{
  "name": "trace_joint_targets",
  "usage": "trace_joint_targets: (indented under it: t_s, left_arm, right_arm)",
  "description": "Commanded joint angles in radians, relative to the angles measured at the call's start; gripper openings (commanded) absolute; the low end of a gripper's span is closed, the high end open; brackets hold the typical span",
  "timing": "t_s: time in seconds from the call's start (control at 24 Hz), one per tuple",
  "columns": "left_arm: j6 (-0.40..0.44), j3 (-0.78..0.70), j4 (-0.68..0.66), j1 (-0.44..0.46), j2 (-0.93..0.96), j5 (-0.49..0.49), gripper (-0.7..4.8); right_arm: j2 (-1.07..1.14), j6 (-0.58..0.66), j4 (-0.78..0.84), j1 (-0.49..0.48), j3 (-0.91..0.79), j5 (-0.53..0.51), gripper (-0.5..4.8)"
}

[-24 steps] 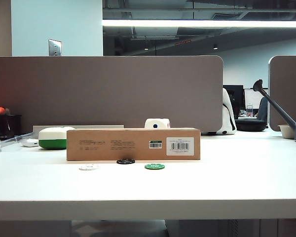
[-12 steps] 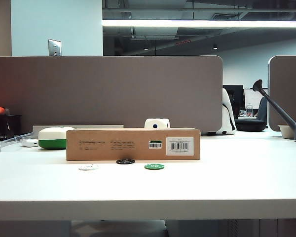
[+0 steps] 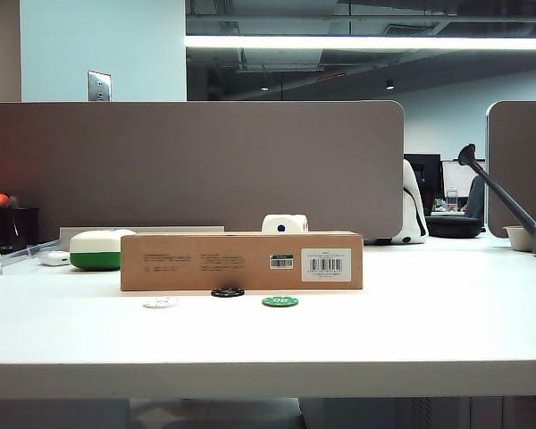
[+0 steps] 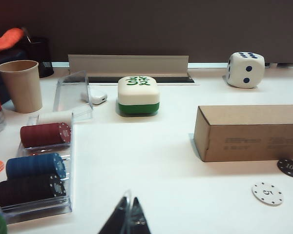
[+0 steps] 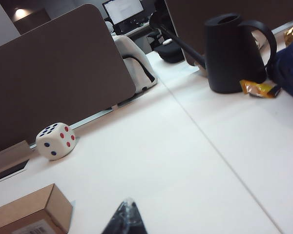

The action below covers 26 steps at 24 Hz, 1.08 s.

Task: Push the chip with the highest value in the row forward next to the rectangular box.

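The black chip, marked 100, lies against the front face of the long brown rectangular box. The white chip, marked 5, and the green chip lie a little nearer the table's front edge, so the row is broken. Neither arm appears in the exterior view. My left gripper is shut and empty, hovering over bare table well away from the box. My right gripper is shut and empty, held high and well short of the box.
A green-and-white mahjong-style block and a tray of stacked chips with a paper cup stand on the left side, and a large die behind the box. A black watering can stands at the far right. A divider panel backs the table.
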Motion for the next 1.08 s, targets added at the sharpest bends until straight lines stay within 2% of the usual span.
trace_joint_targets:
  t_s: [0.04, 0.12, 0.25, 0.5, 0.71, 0.96, 1.08]
  left_arm:
    - [0.001, 0.004, 0.006, 0.0, 0.0, 0.004, -0.05]
    - [0.001, 0.004, 0.006, 0.0, 0.0, 0.004, -0.05]
    - [0.001, 0.004, 0.006, 0.0, 0.0, 0.004, -0.05]
    - [0.001, 0.004, 0.006, 0.0, 0.0, 0.004, -0.05]
    - [0.001, 0.004, 0.006, 0.0, 0.0, 0.004, -0.05]
    - [0.001, 0.004, 0.006, 0.0, 0.0, 0.004, -0.05]
    - [0.001, 0.004, 0.006, 0.0, 0.0, 0.004, -0.05]
  right_arm:
    - [-0.001, -0.106, 0.097, -0.15, -0.018, -0.27, 0.0]
    - [-0.002, -0.195, 0.118, -0.221, -0.024, -0.385, 0.0]
    - [-0.002, -0.287, 0.118, -0.243, -0.035, -0.444, 0.0]
    - [-0.002, -0.373, 0.136, -0.24, -0.079, -0.435, 0.0]
    - [-0.002, -0.374, 0.29, -0.24, -0.179, -0.436, 0.0]
    - [-0.002, -0.458, 0.289, -0.24, -0.179, -0.436, 0.0]
    - [-0.002, -0.457, 0.288, -0.24, -0.179, -0.436, 0.0]
